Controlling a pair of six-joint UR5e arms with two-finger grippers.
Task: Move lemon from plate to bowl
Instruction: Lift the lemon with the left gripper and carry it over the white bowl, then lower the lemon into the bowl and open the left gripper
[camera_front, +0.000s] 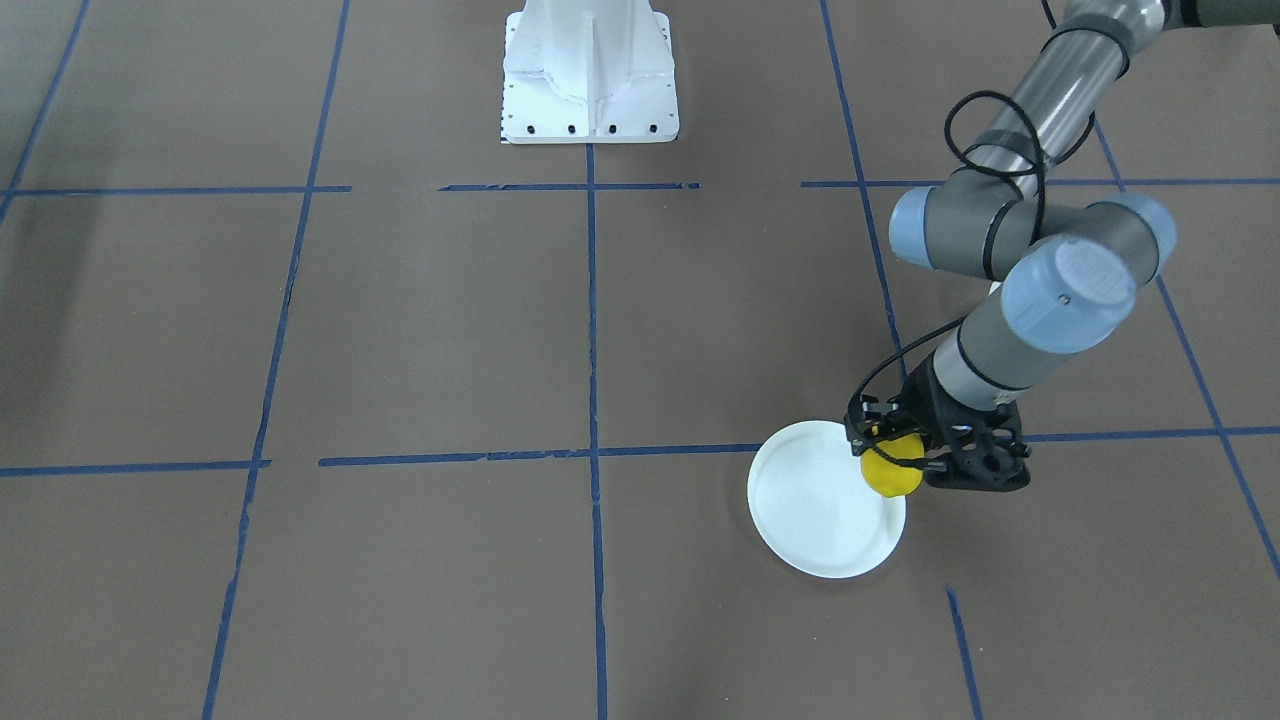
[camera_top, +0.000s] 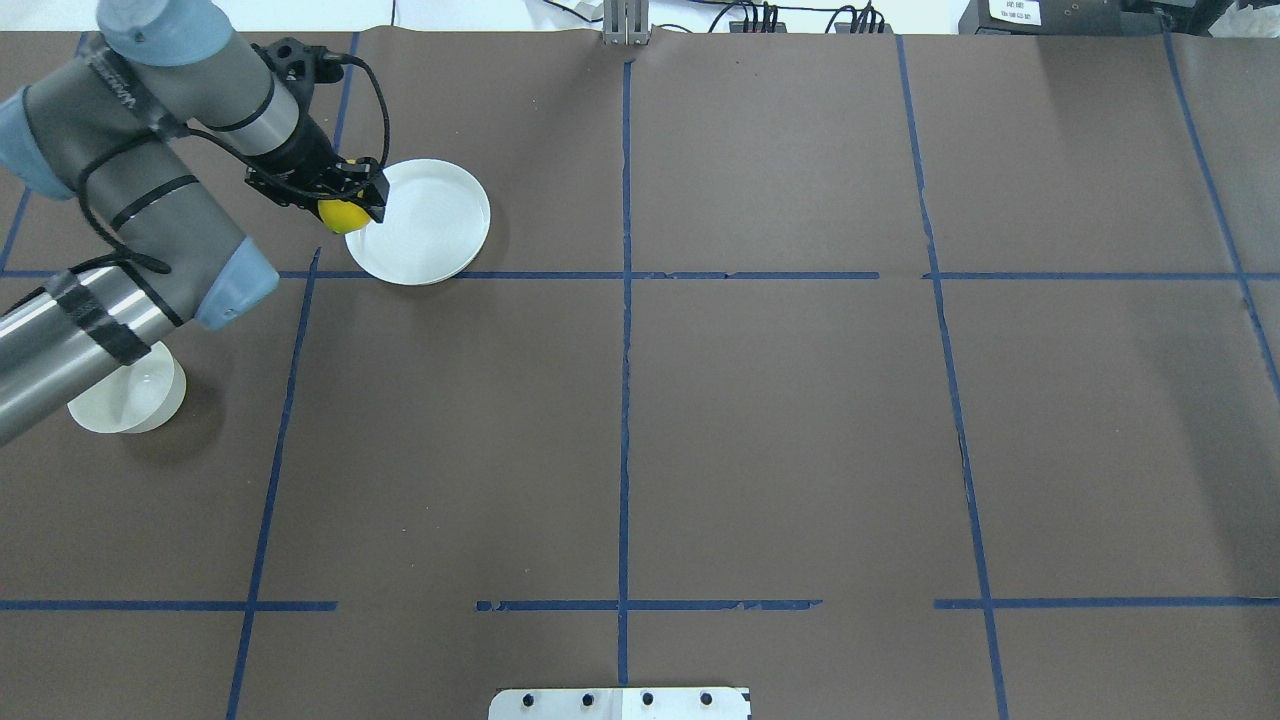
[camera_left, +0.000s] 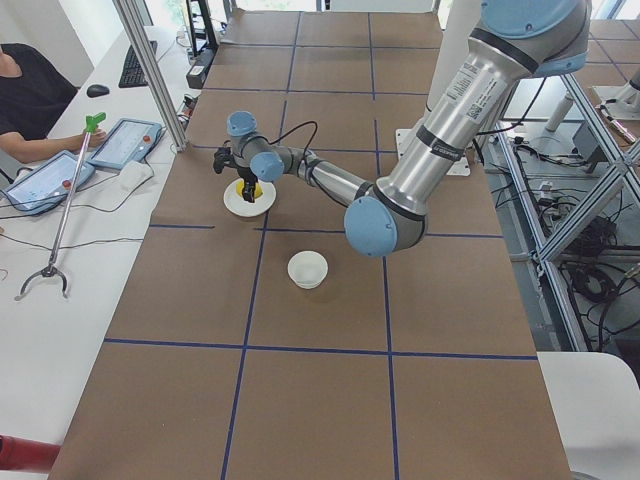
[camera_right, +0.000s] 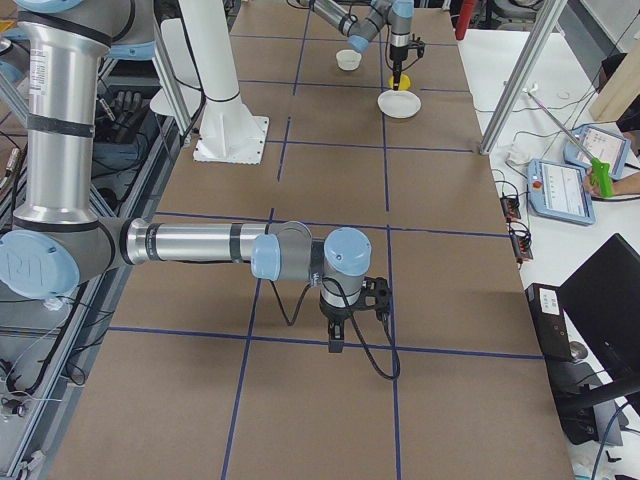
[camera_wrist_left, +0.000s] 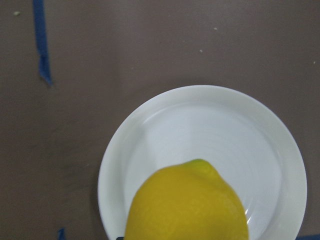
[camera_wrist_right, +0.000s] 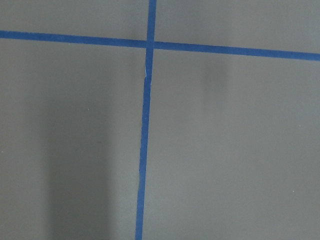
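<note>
Left arm (camera_front: 1040, 300) reaches toward the brown-papered worktop's (camera_front: 430, 330) far-left corner, left gripper (camera_front: 895, 465) pinching the lemon (camera_front: 888, 482) over the plate (camera_front: 810, 505); blue tape lines (camera_front: 592, 320) grid it.

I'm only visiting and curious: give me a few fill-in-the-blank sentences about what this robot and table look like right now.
1. The robot's own ____ claw is shut on the lemon.
2. The plate below the lemon is ____ in colour.
3. The bowl has ____ inside it.

Missing words: left; white; nothing.
</note>
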